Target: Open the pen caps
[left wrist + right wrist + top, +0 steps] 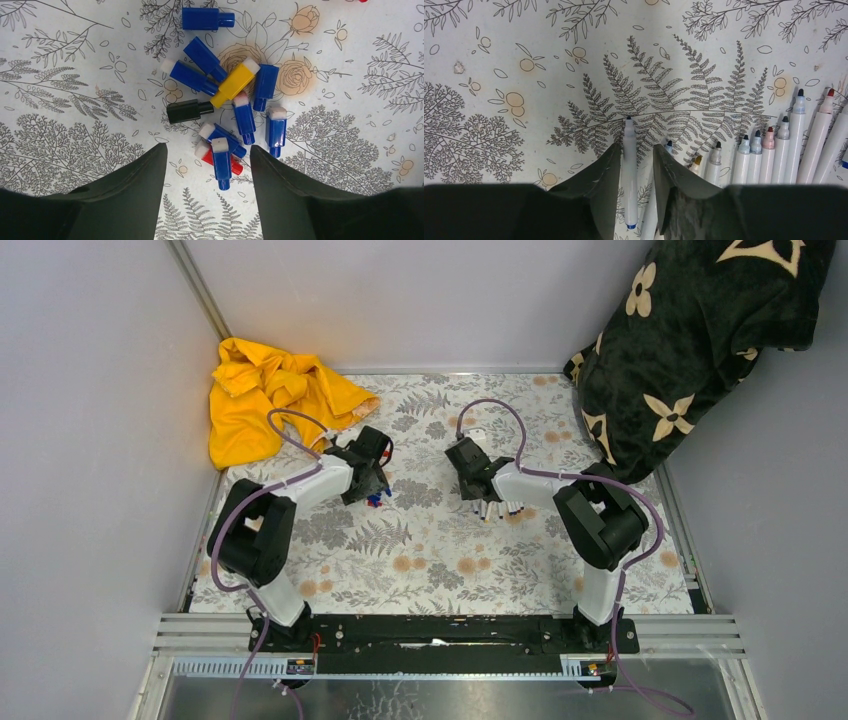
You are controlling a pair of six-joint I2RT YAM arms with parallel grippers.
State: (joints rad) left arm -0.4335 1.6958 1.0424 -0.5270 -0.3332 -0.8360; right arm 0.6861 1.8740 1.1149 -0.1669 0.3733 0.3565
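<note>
A pile of loose pen caps (pixel 227 95) lies on the flowered mat, mostly blue, with one yellow (pixel 234 82), one black (pixel 187 111) and one red (pixel 230 164). My left gripper (pixel 207 146) is open and empty just short of the pile, with a blue cap (pixel 221 162) lying between its fingertips; it shows in the top view (pixel 372 485). My right gripper (pixel 636 145) is open around an uncapped white pen (pixel 629 170) that lies against its left finger. A row of uncapped white pens (pixel 769 155) lies to its right, seen from above (pixel 497 508).
A crumpled yellow cloth (pixel 270 400) lies at the back left corner. A black blanket with cream flowers (pixel 690 350) hangs over the back right. Grey walls close the table on three sides.
</note>
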